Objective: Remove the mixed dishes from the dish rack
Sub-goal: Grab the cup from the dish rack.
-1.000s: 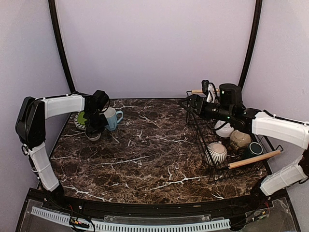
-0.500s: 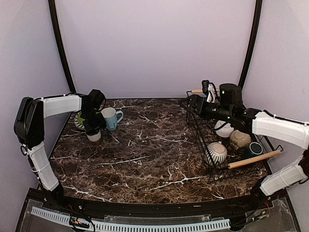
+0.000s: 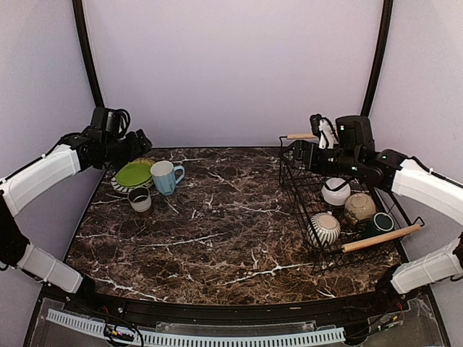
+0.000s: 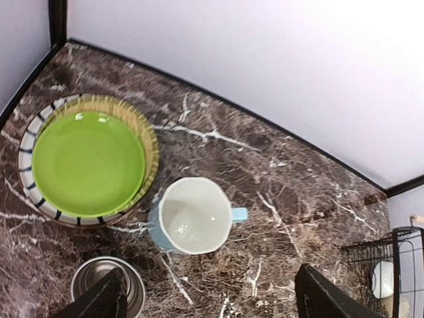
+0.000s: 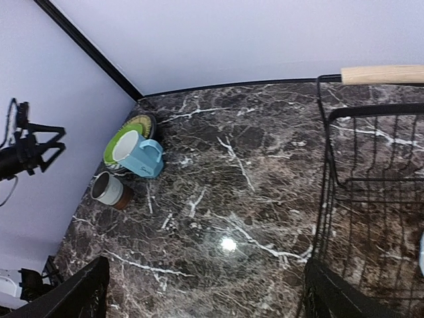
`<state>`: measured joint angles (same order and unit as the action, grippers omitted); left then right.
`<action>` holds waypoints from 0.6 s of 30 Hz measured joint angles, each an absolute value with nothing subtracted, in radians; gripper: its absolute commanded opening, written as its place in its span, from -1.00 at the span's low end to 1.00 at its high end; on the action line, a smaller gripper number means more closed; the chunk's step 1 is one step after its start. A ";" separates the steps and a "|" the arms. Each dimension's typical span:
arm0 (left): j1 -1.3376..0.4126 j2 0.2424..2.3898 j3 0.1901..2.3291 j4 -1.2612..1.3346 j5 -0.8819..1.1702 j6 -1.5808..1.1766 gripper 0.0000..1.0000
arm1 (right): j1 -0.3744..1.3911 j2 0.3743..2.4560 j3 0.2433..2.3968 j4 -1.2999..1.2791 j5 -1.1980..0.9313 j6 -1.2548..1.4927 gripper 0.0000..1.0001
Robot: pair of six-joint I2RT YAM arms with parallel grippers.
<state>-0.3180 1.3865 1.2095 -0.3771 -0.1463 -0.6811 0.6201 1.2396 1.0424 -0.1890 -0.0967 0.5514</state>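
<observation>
The dish rack [image 3: 316, 254] stands at the right and holds a white bowl [image 3: 336, 192], a tan bowl [image 3: 359, 208], a striped grey bowl [image 3: 323, 228] and a dark green mug [image 3: 380, 223]. At the back left, a lime-green plate [image 3: 133, 173] lies on the black-striped white plate [image 4: 26, 142]. Beside them are a light blue mug [image 3: 165, 177] and a small grey cup [image 3: 139, 199]. My left gripper [image 3: 139, 142] hangs open and empty above these dishes. My right gripper [image 3: 289, 154] is open and empty at the rack's far left corner.
The rack has two wooden rod handles, one in front [image 3: 380, 238] and one at the back [image 3: 299, 136]. Dark upright poles [image 3: 90, 69] rise at both back corners. The left wrist view shows the mug [image 4: 192, 215] close beside the plate [image 4: 86, 162].
My left gripper has opened, let go of the small grey cup on the table, and risen back toward the left wall. The right arm has shifted slightly right.
</observation>
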 measured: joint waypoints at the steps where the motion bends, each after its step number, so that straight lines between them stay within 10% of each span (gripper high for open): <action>1: -0.318 1.349 1.188 -0.334 -0.131 -0.655 0.80 | 0.620 1.228 1.060 -0.239 -0.072 0.536 0.97; 18: -0.425 1.393 1.158 -0.044 0.216 -0.451 0.91 | 0.410 1.258 1.176 -0.913 0.181 0.530 0.97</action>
<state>-0.4252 1.3926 1.1584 -0.0441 0.2165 -0.4515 0.4103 1.2583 1.1759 -0.9127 0.1810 0.5304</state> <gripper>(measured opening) 0.953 0.986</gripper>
